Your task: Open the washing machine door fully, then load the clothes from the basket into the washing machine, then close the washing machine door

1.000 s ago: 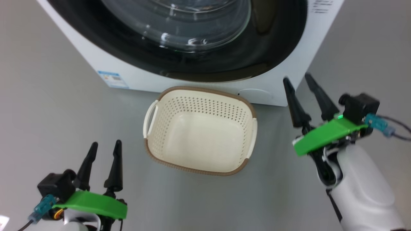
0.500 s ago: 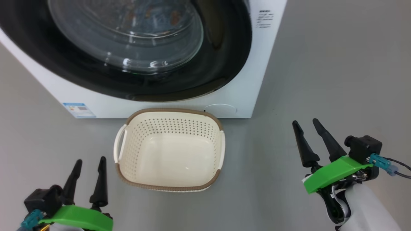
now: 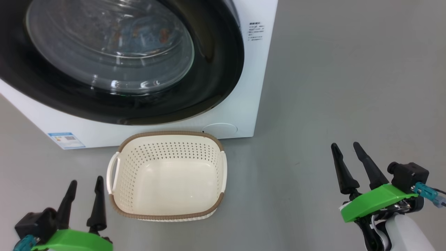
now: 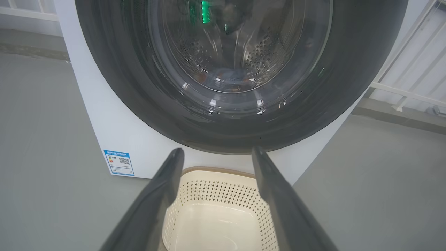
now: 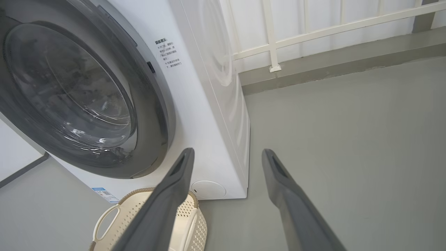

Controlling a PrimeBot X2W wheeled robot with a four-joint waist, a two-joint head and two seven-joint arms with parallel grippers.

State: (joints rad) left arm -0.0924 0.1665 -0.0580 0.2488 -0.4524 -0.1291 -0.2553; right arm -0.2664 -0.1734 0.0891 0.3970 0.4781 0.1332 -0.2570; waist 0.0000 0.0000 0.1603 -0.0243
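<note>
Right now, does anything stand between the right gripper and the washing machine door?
Nothing visible does. The open right gripper hangs off to the right. The basket sits on the floor below the closed washing machine door, off that line.

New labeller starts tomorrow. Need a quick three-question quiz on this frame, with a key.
1. True or false: the basket is full.
2. Pick one: the washing machine door is A) shut against the machine, B) swung wide open, C) taken off.
3. Fill in: the left pincer and the right pincer both stand ____ and hold nothing.
Key: 1 false, it is empty; 2 A; 3 open.
</note>
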